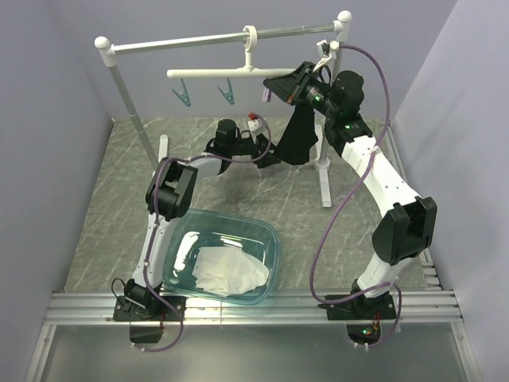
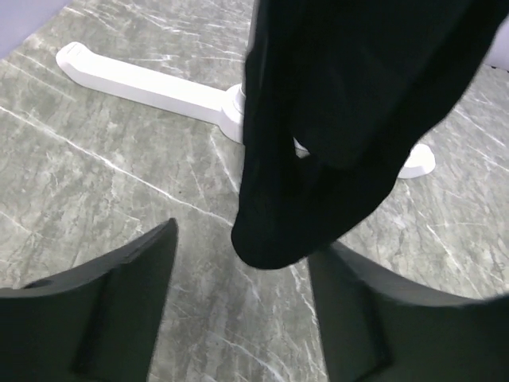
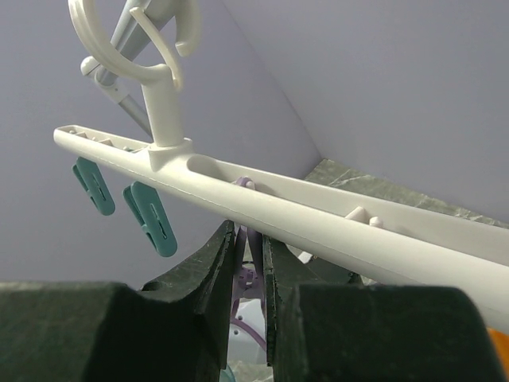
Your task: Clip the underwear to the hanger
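Observation:
The white hanger (image 1: 215, 73) hangs by its hook from the rack's rod, with two teal pegs (image 1: 227, 93) under its left half. My right gripper (image 1: 274, 89) is shut on the purple peg (image 3: 253, 239) just under the bar (image 3: 318, 219), squeezing it. The black underwear (image 1: 298, 135) hangs down below my right gripper; what holds its top is hidden. A bit of the orange peg (image 3: 499, 350) shows at the right edge. My left gripper (image 1: 273, 155) is open and empty, with the underwear's lower tip (image 2: 270, 239) hanging between and just beyond its fingers (image 2: 103, 310).
The tall white-and-metal rack (image 1: 127, 95) stands at the back; its foot (image 2: 143, 79) lies on the marble-patterned table behind the underwear. A clear teal basin (image 1: 272, 243) holding a white cloth (image 1: 227, 270) sits at the near left, beside my left arm.

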Motion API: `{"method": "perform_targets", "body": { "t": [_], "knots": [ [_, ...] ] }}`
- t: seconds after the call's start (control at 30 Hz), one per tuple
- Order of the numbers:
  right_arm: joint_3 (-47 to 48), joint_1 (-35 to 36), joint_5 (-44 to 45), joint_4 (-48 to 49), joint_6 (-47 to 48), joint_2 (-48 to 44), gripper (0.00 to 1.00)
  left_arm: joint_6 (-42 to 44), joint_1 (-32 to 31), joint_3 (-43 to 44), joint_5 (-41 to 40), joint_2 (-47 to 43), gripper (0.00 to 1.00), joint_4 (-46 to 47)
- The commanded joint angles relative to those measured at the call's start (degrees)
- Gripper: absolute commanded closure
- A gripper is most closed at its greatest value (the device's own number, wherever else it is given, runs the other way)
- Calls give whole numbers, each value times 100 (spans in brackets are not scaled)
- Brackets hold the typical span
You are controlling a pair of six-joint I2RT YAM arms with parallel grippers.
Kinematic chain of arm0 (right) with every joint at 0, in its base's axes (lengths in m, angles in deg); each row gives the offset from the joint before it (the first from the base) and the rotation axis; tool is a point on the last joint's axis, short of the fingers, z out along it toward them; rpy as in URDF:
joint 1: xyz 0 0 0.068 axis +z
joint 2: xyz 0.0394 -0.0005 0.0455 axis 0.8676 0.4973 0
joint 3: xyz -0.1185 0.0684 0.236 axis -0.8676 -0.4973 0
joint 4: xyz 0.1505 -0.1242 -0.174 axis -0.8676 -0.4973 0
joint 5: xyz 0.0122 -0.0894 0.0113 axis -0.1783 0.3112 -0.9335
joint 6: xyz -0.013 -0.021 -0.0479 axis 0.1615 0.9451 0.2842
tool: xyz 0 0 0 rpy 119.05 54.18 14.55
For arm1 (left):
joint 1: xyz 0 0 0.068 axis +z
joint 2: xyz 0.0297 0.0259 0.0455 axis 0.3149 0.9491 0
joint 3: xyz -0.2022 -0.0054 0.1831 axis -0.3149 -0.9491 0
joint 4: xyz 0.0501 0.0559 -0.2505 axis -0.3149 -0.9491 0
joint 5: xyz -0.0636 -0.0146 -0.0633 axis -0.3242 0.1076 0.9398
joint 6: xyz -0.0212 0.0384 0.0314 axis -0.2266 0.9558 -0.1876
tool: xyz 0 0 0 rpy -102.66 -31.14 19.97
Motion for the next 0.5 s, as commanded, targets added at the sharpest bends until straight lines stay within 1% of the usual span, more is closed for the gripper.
{"method": "perform_targets", "body": {
  "t": [0.0,0.07,0.1,0.17,0.2,0.23,0.27,0.3,0.37,0.4,0.47],
  "knots": [
    [163,-33,62,656,-43,-145,100,-60,17,289,123,2,31,129],
    [198,-33,71,647,-35,-136,100,-95,25,158,36,-59,41,278],
    [207,-33,71,621,-26,-136,100,-95,17,-43,18,-155,52,471],
    [181,-33,80,603,0,-145,100,-182,26,-290,-8,-279,66,779],
    [172,-42,89,586,0,-154,100,-218,26,-570,-17,-445,81,919],
    [164,-42,97,586,-8,-154,100,-227,26,-721,-52,-551,88,1112],
    [146,-51,115,577,18,-163,100,-279,34,-879,-105,-656,92,1201],
    [137,-60,150,577,18,-163,100,-280,34,-1228,-184,-909,96,1306],
    [155,-60,176,568,36,-163,100,-70,43,-1573,-385,-1218,97,1308],
    [163,-68,211,551,44,-137,100,18,43,-1853,-517,-1533,98,1238],
    [181,-68,221,594,27,-119,100,168,70,-2083,-825,-1842,99,1062]
  ]
}}
